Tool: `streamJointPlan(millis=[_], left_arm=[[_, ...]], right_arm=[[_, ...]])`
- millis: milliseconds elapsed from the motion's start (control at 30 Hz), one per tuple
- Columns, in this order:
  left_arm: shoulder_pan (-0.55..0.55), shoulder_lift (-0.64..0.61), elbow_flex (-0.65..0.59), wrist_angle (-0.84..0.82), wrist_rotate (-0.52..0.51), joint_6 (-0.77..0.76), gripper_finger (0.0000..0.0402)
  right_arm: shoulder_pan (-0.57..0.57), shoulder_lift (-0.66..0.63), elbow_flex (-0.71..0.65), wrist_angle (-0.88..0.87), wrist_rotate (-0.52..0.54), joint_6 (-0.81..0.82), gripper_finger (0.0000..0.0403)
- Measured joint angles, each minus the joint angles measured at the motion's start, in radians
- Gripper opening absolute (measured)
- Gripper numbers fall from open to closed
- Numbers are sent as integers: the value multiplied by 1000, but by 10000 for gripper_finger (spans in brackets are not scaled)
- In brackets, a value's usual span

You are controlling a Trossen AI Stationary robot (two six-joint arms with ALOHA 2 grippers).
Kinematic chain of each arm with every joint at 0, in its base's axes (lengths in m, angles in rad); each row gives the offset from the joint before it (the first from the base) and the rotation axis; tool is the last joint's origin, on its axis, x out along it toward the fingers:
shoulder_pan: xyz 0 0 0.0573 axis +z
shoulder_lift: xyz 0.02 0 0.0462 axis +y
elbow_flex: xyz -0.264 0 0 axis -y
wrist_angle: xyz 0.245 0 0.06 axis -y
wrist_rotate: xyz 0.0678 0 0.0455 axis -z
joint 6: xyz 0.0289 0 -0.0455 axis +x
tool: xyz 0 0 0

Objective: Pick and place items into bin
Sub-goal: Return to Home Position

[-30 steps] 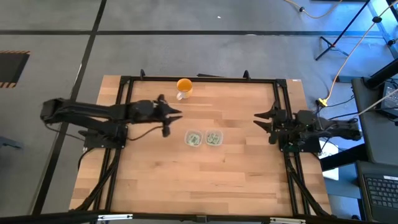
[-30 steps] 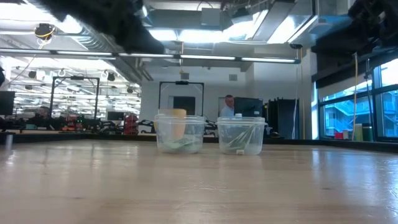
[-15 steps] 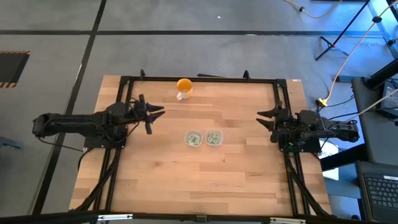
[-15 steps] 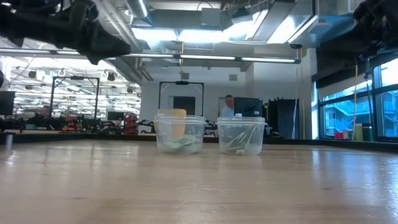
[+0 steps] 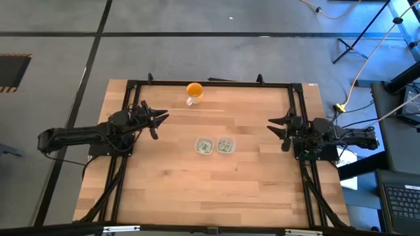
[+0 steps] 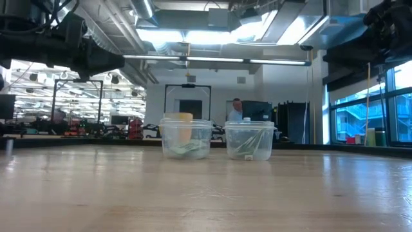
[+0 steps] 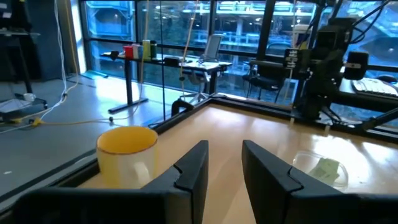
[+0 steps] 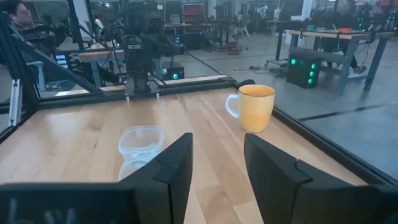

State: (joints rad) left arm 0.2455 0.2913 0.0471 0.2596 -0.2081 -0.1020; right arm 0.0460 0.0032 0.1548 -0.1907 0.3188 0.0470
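Note:
Two small clear tubs stand side by side mid-table, the left tub [image 5: 205, 145] [image 6: 185, 138] and the right tub [image 5: 226, 145] [image 6: 250, 140]. Pale green packets [image 6: 183, 149] lie inside both; I see none loose on the wood. My left gripper [image 5: 161, 122] [image 7: 224, 163] hovers open over the table's left part, left of the tubs, pointing toward them. My right gripper [image 5: 273, 126] [image 8: 217, 155] hovers open near the right edge, pointing toward the tubs. Both are empty.
An orange cup [image 5: 194, 90] [image 7: 127, 152] [image 8: 257, 107] stands near the far edge, behind the left tub. A black frame [image 5: 210, 83] runs along the table's far and side edges. Bare wood [image 5: 216, 190] lies between the tubs and the near edge. A person [image 6: 237, 109] stands far behind.
My left gripper has drawn back from beside the left tub toward the table's left edge, staying open and empty. The tubs, the cup and my right arm have kept still.

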Motion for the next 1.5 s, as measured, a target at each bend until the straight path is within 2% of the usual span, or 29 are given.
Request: streamJointPlan(millis=[200, 700, 867, 1300, 1500], left_arm=[[16, 1, -40, 0, 0, -22, 92], [19, -16, -39, -25, -1, 2, 92], [19, -83, -39, -41, -15, 19, 92], [19, -285, -35, -219, -57, 15, 92], [19, -282, -34, -220, -64, 65, 92]], right_arm=[[0, 0, -61, 99, -7, -4, 148], [0, 0, -80, 115, -9, 1, 148], [0, 0, -80, 99, -9, 2, 148], [0, 0, -81, 31, -9, 54, 148], [0, 0, -81, 31, -6, 47, 148]])
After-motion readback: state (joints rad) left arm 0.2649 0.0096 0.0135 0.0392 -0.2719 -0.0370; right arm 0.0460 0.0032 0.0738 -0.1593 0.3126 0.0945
